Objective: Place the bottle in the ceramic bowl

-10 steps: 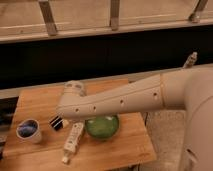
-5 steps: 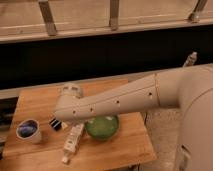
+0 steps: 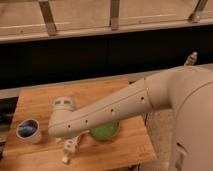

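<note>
Camera view: tool (image 3: 71, 143) over slim cream-white bottle (image 3: 66, 155)

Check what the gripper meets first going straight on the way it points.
Probably the bottle, lying on the table below the gripper, which points down, mostly hidden under the arm, left of the ceramic bowl. Depth unclear.

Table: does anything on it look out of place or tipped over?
The bottle lies on its side beside the ceramic bowl, not in it. The gripper, mostly hidden under the arm, is at its upper end. Nothing looks spilled.
</note>
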`<state>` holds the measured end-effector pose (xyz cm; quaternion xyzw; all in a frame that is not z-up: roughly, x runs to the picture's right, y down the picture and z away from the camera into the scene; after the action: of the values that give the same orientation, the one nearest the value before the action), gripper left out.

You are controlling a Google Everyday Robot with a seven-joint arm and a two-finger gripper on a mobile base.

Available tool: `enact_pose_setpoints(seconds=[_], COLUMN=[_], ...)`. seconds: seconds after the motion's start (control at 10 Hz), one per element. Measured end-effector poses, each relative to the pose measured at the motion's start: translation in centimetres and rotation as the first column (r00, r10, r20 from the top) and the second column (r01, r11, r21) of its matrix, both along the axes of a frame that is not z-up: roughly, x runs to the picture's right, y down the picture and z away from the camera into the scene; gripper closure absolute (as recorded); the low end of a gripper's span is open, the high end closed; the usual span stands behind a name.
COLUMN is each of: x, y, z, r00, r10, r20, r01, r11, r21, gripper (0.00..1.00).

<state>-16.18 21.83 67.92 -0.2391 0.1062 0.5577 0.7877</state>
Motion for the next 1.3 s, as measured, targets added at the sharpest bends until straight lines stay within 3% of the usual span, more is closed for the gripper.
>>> enact_pose_setpoints(seconds=[0.4, 0.8, 1.3], x=[-0.2, -3.2, -3.0], y=[0.1, 2.8, 5.4], z=[0.0, 2.3, 6.5], r00=[1.0, 0.999, 0.999], r10=[-0.002, -0.018, 0.002], r20=[0.003, 0.026, -0.035], r01=[0.002, 0.02, -0.008], r11=[1.0, 0.9966, 0.9862], r21=[-0.006, -0.079, -0.165], gripper=[0.2, 0.2, 0.2])
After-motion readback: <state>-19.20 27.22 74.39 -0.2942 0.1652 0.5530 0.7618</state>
